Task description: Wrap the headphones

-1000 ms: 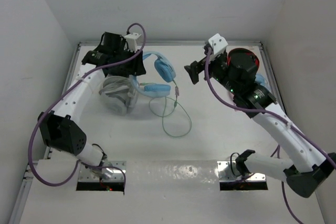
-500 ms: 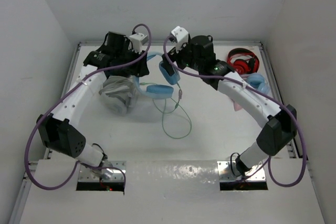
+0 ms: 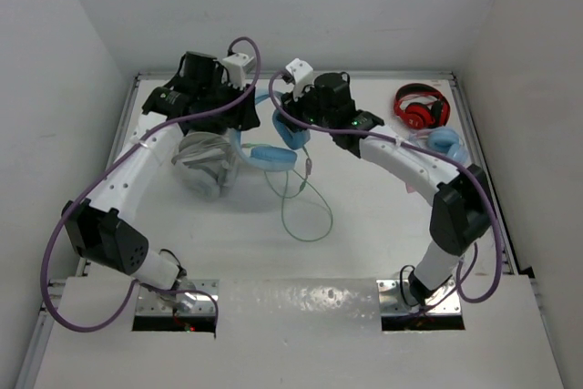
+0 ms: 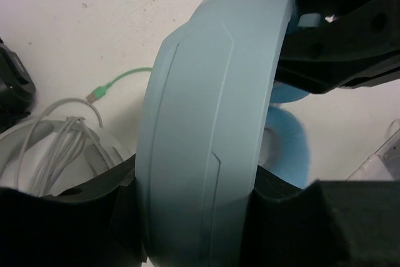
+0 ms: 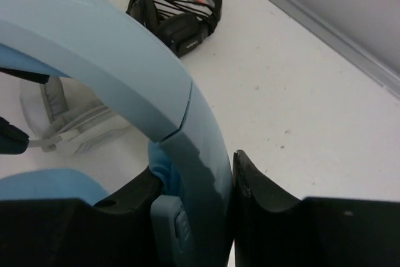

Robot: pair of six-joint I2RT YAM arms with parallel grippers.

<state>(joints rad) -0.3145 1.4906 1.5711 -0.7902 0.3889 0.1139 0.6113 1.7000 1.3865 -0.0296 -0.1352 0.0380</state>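
Observation:
The light-blue headphones [image 3: 273, 154] are held up at the back of the table, between both arms. My left gripper [image 3: 239, 114] is shut on the wide headband [image 4: 206, 123], which fills the gap between its black fingers [image 4: 106, 201]. From the right, my right gripper [image 3: 290, 120] is shut on the band's lower arm [image 5: 200, 167], just above one padded cup [image 3: 290, 131]. That arm is pinched between the right gripper's two fingers [image 5: 259, 189]. The pale-green cable [image 3: 305, 216] hangs from the cups and lies in a loose loop on the table, its plug end [image 4: 103, 92] free.
A grey-white pair [image 3: 205, 163] lies under the left arm, its cable coiled on it. A black pair [image 5: 178, 10] sits by the back left wall. A red pair [image 3: 419, 108] and a pink-banded pair with blue cups [image 3: 446, 143] lie at the back right.
My right arm has swung from the right side over to the headphones, and its jaws have closed on the band near the cup. The left gripper has kept its hold and place.

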